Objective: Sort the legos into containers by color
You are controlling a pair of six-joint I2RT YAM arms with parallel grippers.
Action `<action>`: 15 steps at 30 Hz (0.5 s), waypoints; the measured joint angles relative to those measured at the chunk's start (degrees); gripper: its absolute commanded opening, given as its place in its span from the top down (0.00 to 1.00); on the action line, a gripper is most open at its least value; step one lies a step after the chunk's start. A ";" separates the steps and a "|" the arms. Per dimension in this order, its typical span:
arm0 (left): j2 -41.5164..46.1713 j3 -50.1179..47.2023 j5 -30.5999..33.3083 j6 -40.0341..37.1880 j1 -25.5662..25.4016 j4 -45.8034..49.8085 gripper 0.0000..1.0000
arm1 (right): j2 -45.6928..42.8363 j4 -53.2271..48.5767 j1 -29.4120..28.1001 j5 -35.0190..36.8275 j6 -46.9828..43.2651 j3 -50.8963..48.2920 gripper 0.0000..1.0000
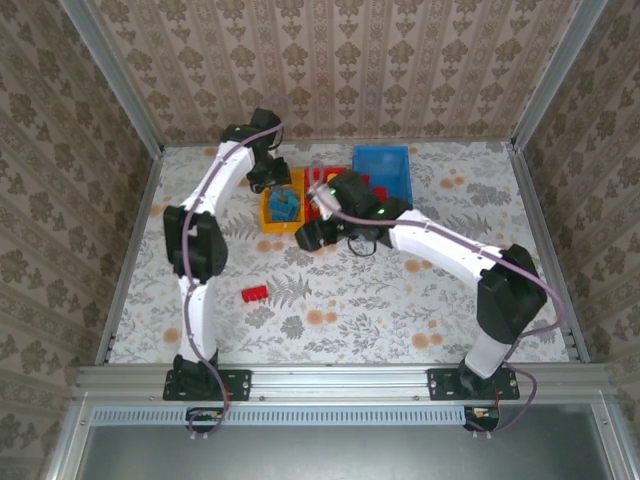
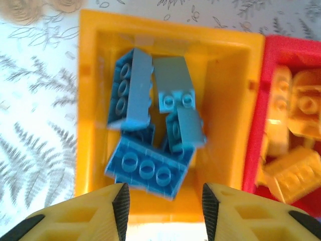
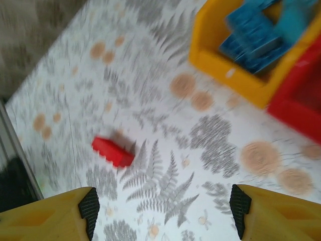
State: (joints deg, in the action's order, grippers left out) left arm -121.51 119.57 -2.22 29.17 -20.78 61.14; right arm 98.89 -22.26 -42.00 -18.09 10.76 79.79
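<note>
One red lego (image 1: 254, 293) lies alone on the floral table; the right wrist view has it (image 3: 113, 151) ahead and left of my right gripper (image 3: 164, 211), which is open and empty above the cloth. In the top view the right gripper (image 1: 312, 234) hovers just in front of the bins. My left gripper (image 2: 164, 206) is open and empty over the back left corner of the yellow bin (image 2: 225, 125), which holds several blue legos (image 2: 148, 168). The red bin (image 2: 256, 125) beside it holds yellow legos (image 2: 296, 170). The blue bin (image 1: 385, 170) stands behind at the right.
The three bins sit together at the back centre: the yellow bin (image 1: 268, 215), the red bin (image 1: 320, 180) partly hidden by the right arm, and the blue one. Metal rails and wallpapered walls enclose the table. Open cloth lies around the red lego.
</note>
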 measured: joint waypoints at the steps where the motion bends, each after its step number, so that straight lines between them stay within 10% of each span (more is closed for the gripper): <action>1: 4.13 -3.43 0.37 0.74 -0.20 -0.57 0.50 | 1.05 -0.57 -1.42 0.20 -1.70 0.00 0.22; 15: 62.23 -51.12 2.27 13.79 6.36 2.51 0.45 | 18.51 -5.27 -14.56 7.76 -17.51 9.46 0.09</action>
State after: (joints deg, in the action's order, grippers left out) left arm -59.29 68.45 0.05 42.96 -14.41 63.66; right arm 117.40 -27.53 -56.55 -10.33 -6.74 89.25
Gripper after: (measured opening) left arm 0.544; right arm 0.911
